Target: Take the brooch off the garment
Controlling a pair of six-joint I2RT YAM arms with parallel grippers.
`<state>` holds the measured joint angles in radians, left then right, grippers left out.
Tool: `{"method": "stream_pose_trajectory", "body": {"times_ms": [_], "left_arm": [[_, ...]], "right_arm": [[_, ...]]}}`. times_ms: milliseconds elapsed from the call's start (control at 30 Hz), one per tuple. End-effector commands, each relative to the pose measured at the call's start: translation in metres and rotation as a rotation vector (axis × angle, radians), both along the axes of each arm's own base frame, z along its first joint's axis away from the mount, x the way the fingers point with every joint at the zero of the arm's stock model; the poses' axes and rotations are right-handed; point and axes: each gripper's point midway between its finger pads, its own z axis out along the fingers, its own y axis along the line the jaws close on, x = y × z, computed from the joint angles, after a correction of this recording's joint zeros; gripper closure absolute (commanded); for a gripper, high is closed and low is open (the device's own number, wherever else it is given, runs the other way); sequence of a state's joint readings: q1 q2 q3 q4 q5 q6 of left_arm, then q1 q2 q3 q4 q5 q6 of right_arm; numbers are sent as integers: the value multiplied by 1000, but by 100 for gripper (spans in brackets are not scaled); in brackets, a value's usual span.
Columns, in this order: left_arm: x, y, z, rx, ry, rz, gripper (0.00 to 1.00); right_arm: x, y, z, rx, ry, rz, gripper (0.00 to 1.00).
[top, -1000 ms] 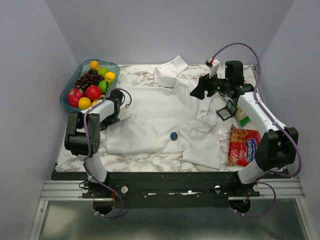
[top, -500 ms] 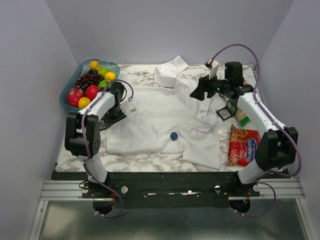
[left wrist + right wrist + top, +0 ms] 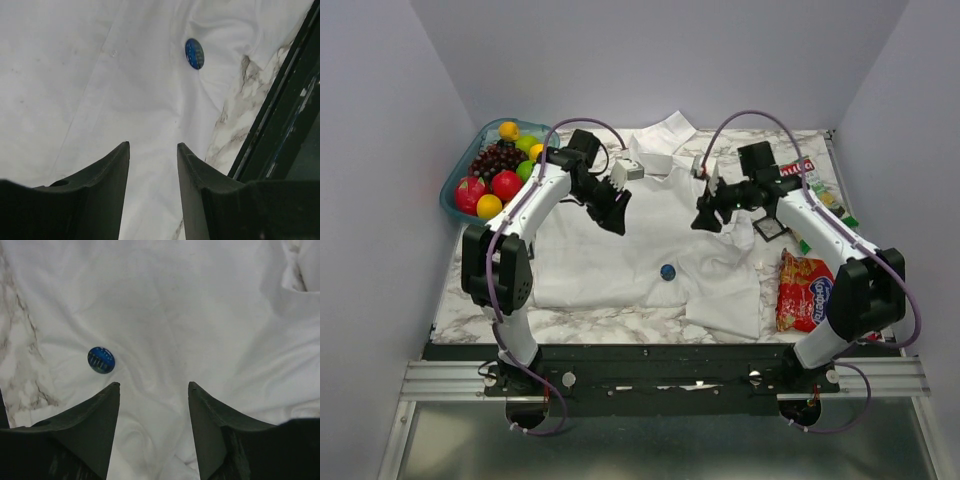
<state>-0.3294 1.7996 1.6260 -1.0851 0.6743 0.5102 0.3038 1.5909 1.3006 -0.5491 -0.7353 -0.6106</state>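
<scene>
Marble counter point(image 3: 620, 325) | brooch point(image 3: 667, 271) on shirt point(image 3: 610, 250), near-middle; not yet removed | left jaws parted, empty, over shirt's far left; right jaws wider, empty, over its far right | remaining: approach, grasp, unpinning

The marble table point(image 3: 580, 322) carries the white shirt point(image 3: 620, 250), a fruit bowl point(image 3: 458, 165) and a red snack packet point(image 3: 807, 290).

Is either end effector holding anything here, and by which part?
Nothing is held. The left end effector and right end effector both hover open above the garment, jaws empty; the brooch sits on the cloth, untouched.
</scene>
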Motion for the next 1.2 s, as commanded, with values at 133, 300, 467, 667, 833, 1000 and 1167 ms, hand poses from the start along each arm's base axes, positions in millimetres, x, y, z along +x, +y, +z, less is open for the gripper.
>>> {"method": "stream_pose_trajectory", "body": {"times_ms": [133,300,467,667,833,1000,1167], "left_arm": [[27,-30,-16,-197,157,213,49],[15,-11,-40,-307,446,378,48],[17,1,-62,-295,499,446,47],[24,-1,-59,-312,501,456,47],[21,0,-64,-308,522,460,48],[28,2,-63,-322,531,480,47],[34,3,-61,-333,525,480,47]], "right_arm": [[-54,42,-62,-200,-267,419,38],[-62,70,-80,-214,-424,507,42],[-73,80,-106,-268,-521,590,42],[-87,79,-139,-343,-541,616,39],[-83,84,-144,-378,-560,593,39],[-68,75,-145,-461,-590,525,41],[-54,69,-125,-478,-642,468,48]]}}
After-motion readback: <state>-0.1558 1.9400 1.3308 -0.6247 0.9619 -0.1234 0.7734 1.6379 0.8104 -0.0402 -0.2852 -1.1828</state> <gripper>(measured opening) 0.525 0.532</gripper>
